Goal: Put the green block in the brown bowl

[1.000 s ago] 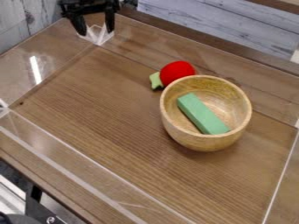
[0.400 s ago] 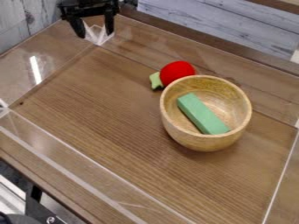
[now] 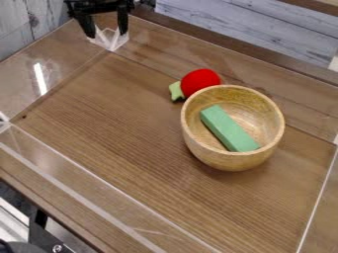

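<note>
A green block (image 3: pixel 228 128) lies flat inside the brown wooden bowl (image 3: pixel 199 141), which stands right of the table's middle. My gripper (image 3: pixel 105 33) hangs at the top left of the camera view, far from the bowl. Its fingers (image 3: pixel 114 39) point down toward the table, spread apart with nothing between them, so it is open.
A red ball-like object (image 3: pixel 200 80) with a small green-yellow piece (image 3: pixel 176 91) beside it rests just behind the bowl's left rim. Clear plastic walls (image 3: pixel 40 84) border the wooden table (image 3: pixel 106 138). A light plank wall runs along the back.
</note>
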Controlling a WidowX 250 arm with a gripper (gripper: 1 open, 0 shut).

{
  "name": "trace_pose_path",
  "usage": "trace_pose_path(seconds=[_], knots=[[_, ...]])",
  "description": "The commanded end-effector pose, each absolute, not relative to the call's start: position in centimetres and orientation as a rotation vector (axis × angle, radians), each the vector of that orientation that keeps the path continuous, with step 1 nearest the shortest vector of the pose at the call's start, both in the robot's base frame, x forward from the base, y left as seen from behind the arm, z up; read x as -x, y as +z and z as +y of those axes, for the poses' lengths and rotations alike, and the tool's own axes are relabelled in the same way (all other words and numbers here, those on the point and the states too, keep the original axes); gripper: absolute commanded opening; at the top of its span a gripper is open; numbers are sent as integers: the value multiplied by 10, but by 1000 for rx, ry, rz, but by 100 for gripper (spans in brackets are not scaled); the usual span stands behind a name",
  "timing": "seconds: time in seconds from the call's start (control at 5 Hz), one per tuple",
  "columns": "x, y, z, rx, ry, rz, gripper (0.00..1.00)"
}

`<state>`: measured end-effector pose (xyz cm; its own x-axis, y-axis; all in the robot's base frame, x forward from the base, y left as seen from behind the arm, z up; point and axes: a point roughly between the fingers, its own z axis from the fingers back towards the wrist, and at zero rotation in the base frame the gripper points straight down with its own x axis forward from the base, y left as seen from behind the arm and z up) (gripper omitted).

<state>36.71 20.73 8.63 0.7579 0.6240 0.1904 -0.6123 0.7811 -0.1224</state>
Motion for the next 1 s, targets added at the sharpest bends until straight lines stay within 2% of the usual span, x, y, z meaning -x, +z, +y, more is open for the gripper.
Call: trace_pose_path(seconds=[0.0, 0.2, 0.4, 0.6, 0.8], knots=[[-375, 103, 212, 39, 678, -291, 100], [-373, 101, 212, 40, 686, -298, 0], [-370, 110, 211, 35, 677, -303, 100], [-370, 119, 211, 29, 666, -308, 100], [-373, 128, 213, 34, 665, -317, 0]])
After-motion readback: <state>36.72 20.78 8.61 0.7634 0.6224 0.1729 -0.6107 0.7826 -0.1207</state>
